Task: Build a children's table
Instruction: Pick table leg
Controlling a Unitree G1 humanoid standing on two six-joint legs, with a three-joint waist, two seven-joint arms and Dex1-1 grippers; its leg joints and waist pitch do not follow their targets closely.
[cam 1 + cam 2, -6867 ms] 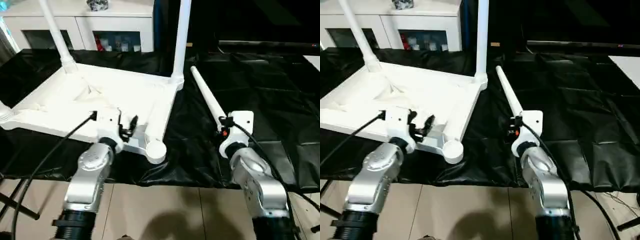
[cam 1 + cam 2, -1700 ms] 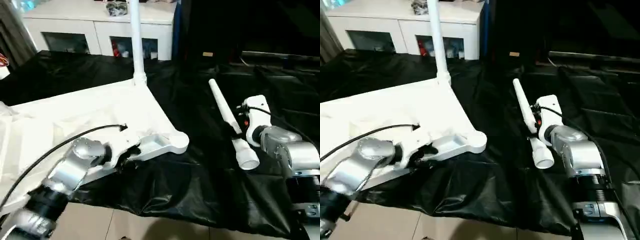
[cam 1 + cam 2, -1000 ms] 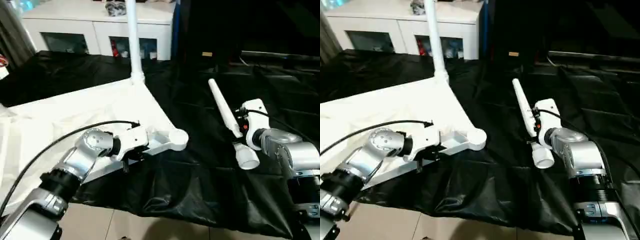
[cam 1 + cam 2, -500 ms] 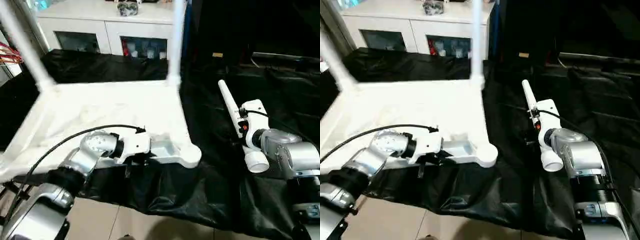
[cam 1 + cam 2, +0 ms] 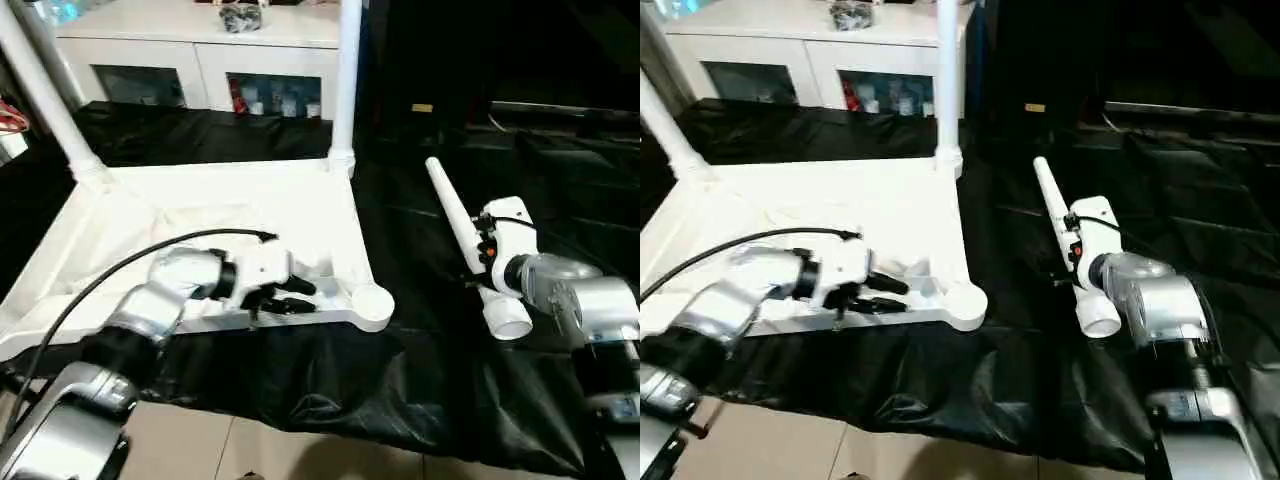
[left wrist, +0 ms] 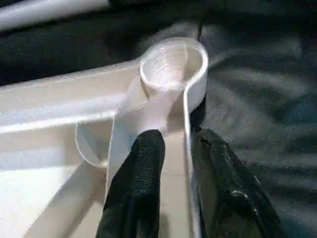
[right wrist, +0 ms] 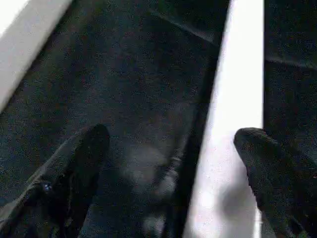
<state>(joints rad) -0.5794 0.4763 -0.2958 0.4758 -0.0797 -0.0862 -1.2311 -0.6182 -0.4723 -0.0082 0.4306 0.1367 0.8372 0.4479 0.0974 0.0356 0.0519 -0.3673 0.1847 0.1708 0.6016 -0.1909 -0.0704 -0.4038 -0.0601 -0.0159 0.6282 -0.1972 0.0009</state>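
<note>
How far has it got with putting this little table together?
Partly done. The table top lies upside down on the black sheet with two legs standing in its far corners. The near corner socket is empty. The left gripper straddles the rim beside that socket. The right gripper is open, with a loose leg lying by it. That leg must go in; the other near corner is out of view.

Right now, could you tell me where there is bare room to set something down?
The black sheet in front of the upturned table top lies bare, as does the stretch right of the loose leg. It is crowded at the empty corner socket, where the left pincer sits.
</note>
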